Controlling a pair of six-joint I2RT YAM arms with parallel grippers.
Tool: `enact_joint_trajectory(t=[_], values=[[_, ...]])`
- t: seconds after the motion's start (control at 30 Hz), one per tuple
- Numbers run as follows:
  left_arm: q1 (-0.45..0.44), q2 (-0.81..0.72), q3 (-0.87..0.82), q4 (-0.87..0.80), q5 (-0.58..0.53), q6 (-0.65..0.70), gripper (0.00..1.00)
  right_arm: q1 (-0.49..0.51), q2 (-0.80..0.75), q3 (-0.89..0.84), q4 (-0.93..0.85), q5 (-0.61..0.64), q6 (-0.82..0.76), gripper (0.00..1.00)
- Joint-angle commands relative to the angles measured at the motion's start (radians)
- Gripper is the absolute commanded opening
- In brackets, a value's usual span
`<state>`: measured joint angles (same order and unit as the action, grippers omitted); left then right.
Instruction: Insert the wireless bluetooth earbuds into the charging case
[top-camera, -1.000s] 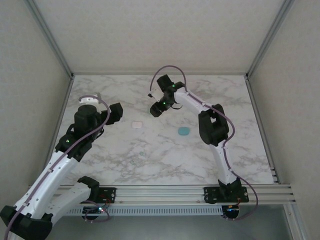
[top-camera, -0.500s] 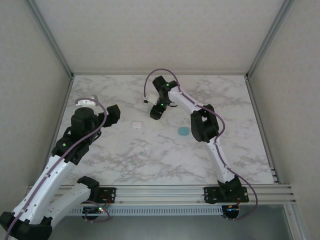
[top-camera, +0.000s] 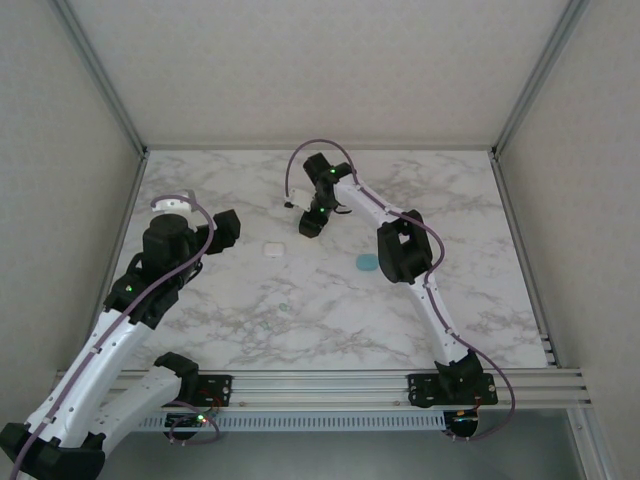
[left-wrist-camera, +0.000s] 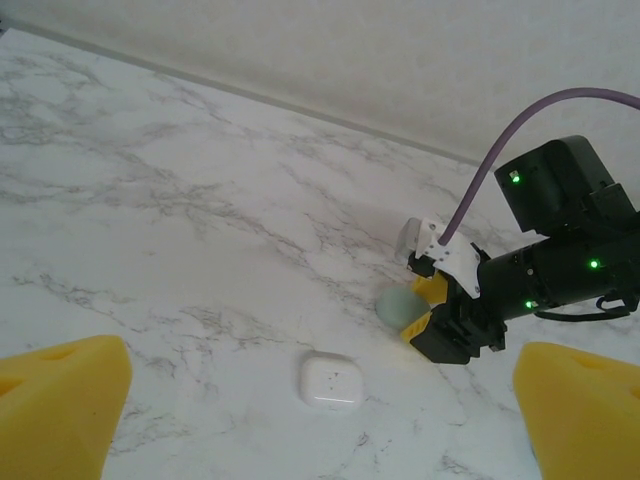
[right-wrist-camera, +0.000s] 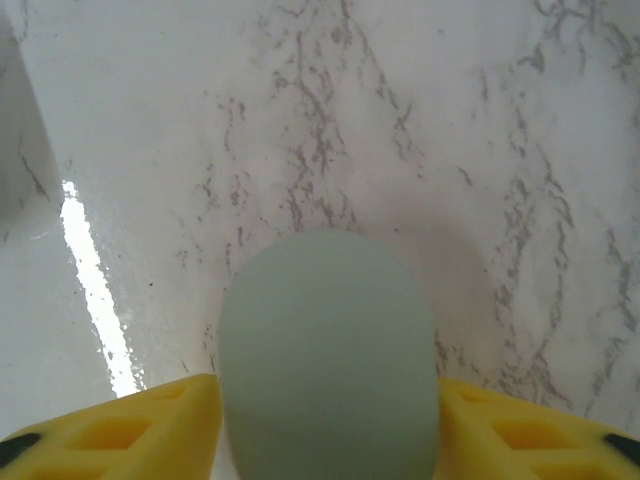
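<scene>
- Right claw (left-wrist-camera: 424, 308) reaches across to the far middle of the tabletop (top-camera: 480, 300); its yellow pads (right-wrist-camera: 120, 430) press both sides of the pale green case (right-wrist-camera: 328, 350). Can't tell whether the case is lifted.
- White case (left-wrist-camera: 330, 380) lies shut, near it but apart, on the left claw's side.
- Left claw (top-camera: 226, 230) stands wide with nothing in it, over the left half.
- Blue-teal case (top-camera: 367, 263) lies just beside the right arm's elbow.
- Teal earbud (top-camera: 283, 307) and pale earbud (top-camera: 265, 325) lie loose mid-tabletop, open marble round them.
- Right side and near edge are bare; walls close three sides.
</scene>
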<state>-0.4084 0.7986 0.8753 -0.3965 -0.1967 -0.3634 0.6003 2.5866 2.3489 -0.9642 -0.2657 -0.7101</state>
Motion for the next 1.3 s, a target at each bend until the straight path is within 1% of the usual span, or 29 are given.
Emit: enact_joint_trajectory(t=[0.0, 0.03, 0.13, 0.27, 0.37, 0.53, 0.6, 0.67, 0.8, 0.9, 1.0, 1.17, 1.27], values=[[0.012, 0.002, -0.006, -0.005, 0.001, 0.018, 0.98, 0.006, 0.031, 0.03, -0.03, -0.04, 0.014, 0.48], [0.014, 0.002, -0.005, -0.004, 0.004, 0.018, 0.98, 0.007, 0.029, 0.03, -0.034, -0.041, 0.017, 0.44], [0.014, 0.0, -0.002, -0.006, 0.009, 0.023, 0.98, 0.01, -0.002, 0.012, -0.035, -0.042, 0.044, 0.36], [0.014, -0.004, -0.006, 0.004, 0.025, 0.02, 0.97, 0.018, -0.103, -0.043, -0.034, -0.093, 0.096, 0.33], [0.014, -0.007, -0.006, 0.018, 0.049, 0.004, 0.96, 0.017, -0.261, -0.197, 0.065, -0.152, 0.164, 0.33], [0.014, 0.018, 0.011, 0.072, 0.207, -0.037, 0.95, 0.018, -0.641, -0.565, 0.302, -0.253, 0.265, 0.34], [0.015, 0.047, 0.026, 0.113, 0.303, -0.079, 0.94, 0.018, -0.809, -0.725, 0.419, -0.307, 0.29, 0.33], [0.014, 0.087, 0.051, 0.159, 0.405, -0.141, 0.94, 0.018, -0.953, -0.851, 0.5, -0.319, 0.301, 0.34], [0.003, 0.178, 0.109, 0.276, 0.577, -0.279, 0.93, 0.021, -1.142, -0.982, 0.539, -0.305, 0.292, 0.34], [-0.026, 0.221, 0.154, 0.331, 0.644, -0.301, 0.93, 0.024, -1.228, -1.033, 0.558, -0.296, 0.296, 0.34], [-0.069, 0.259, 0.211, 0.324, 0.671, -0.274, 0.94, 0.032, -1.295, -1.065, 0.573, -0.254, 0.301, 0.34], [-0.143, 0.328, 0.3, 0.24, 0.704, -0.21, 0.92, 0.04, -1.328, -1.06, 0.568, -0.204, 0.306, 0.35], [-0.172, 0.362, 0.316, 0.232, 0.717, -0.207, 0.89, 0.046, -1.333, -1.063, 0.583, -0.196, 0.308, 0.35]])
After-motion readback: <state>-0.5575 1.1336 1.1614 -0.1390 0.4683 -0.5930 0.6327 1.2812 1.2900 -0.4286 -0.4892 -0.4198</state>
